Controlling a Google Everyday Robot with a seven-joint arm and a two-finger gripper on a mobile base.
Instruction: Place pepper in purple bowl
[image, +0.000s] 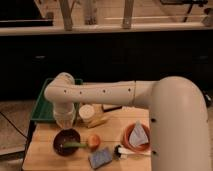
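Observation:
The dark purple bowl (66, 141) sits on the wooden table (45, 156) at the front left. The slim green pepper (75, 145) lies in it, with its end reaching over the right rim towards the round orange fruit (93, 142). My gripper (65, 119) hangs at the end of the white arm (100, 93), just above the back rim of the bowl.
A green tray (42, 106) lies at the back left. A small white cup (86, 113) and a yellow elongated item (97, 121) sit mid-table. An orange-red bowl (136, 138) holds a grey cloth. A blue-grey sponge (101, 158) and a white item (120, 151) lie at the front.

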